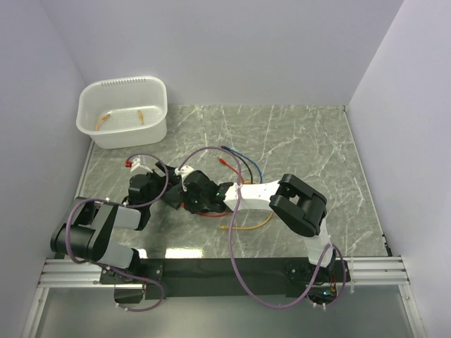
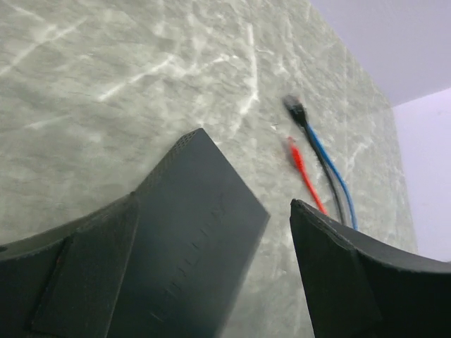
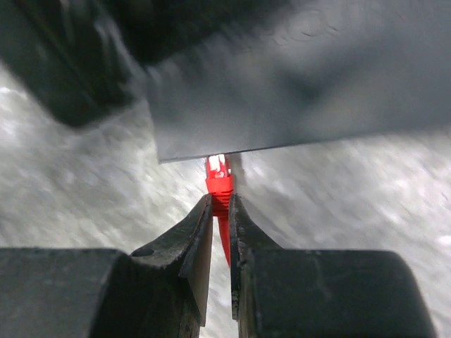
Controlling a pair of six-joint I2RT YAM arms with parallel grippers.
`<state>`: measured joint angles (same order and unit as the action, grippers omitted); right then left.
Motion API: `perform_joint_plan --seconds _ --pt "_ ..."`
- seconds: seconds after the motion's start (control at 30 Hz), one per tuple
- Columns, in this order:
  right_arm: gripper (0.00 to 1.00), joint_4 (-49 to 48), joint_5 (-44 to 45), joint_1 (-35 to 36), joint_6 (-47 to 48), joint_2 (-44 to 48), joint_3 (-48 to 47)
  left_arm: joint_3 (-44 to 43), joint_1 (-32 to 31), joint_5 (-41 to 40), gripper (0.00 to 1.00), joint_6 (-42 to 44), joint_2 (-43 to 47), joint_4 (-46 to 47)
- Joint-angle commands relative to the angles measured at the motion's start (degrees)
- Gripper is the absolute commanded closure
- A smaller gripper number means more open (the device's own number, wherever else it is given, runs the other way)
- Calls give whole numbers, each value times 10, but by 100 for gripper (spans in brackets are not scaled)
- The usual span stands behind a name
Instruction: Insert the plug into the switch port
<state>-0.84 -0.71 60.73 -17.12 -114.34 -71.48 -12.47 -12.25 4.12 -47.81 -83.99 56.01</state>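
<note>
we start with the grey-green marbled tabletop (image 1: 303, 141), where a white plastic tub (image 1: 128, 138) sits at the far left corner, well apart from the work. near the front left lies the switch, a flat matte-black rectangular box (image 2: 201, 232). the left gripper (image 2: 211, 204) hangs over it with its jaws spread wide, one finger over the box's left side and the other clear of its right edge with bare table between, so we judge it guards the box and does not clamp it. the right gripper (image 3: 220, 199) is pinched nearly together on the small red plug (image 3: 219, 179). what matters to us is the line: the plug's long axis runs straight out along the right fingers, and its clear tip meets the switch's near edge dead ahead. that spot is blurred, so we cannot tell whether the tip sits in a port or only at its mouth. we judge that a short straight push by the right arm is what is left. a loose red cable (image 2: 301, 165) and a blue cable (image 2: 331, 176) lie beside the box, apart from it.
</note>
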Motion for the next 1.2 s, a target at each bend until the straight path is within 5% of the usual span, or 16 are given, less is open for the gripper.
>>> perform_joint_plan --seconds 0.0,0.33,0.83,1.03,1.17 --pt "100 -208 10 -6 -16 27 -2 9 -41 98 6 -51 6 -189" --pt "99 -190 15 6 -5 29 -3 -3 -41 77 6 -52 29 -225" --pt "55 -134 45 7 -16 88 20 -89 -29 -17 5 -4 126 -399" --pt "47 -106 68 7 -19 123 29 -142 -8 -39 6 23 145 -445" --pt "46 -69 94 -8 -23 125 11 -164 -1 -138 5 25 181 -488"
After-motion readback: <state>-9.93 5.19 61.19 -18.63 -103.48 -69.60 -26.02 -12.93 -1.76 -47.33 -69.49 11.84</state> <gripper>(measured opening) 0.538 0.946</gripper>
